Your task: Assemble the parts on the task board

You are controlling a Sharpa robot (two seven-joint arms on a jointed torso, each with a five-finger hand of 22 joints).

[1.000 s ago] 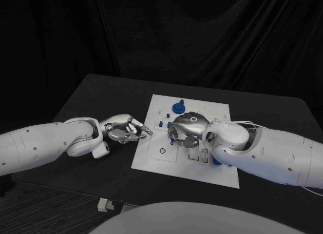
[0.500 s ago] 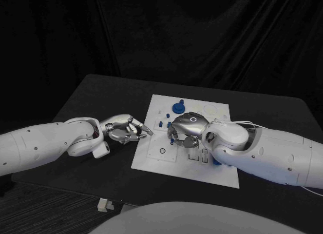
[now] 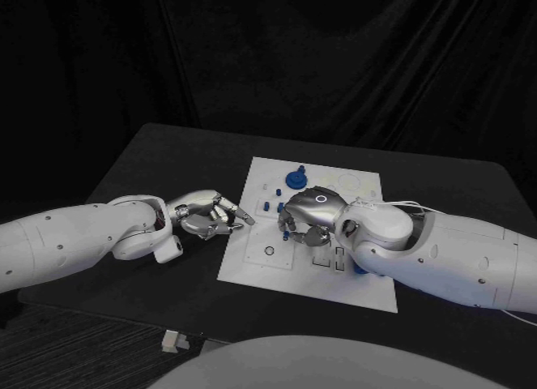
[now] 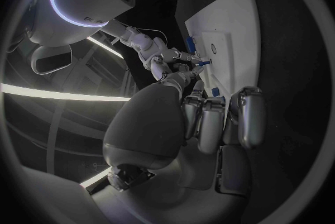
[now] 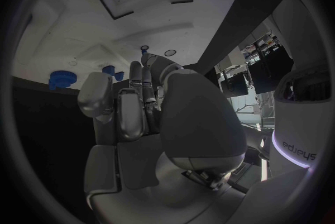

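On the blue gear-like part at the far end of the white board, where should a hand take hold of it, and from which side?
Probably from above. The blue gear-like part stands on the task board as a wide, low disc, and open board lies around it. Fingers closing across the round rim look workable; finer shape is too small to tell.

The head camera looks down on the task board; both wrist cameras, close behind their hands, share it.

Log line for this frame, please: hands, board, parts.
left hand: beside task board, fingers curled, holds nothing | right hand: over board, grip unclear | blue round part: on board's far end
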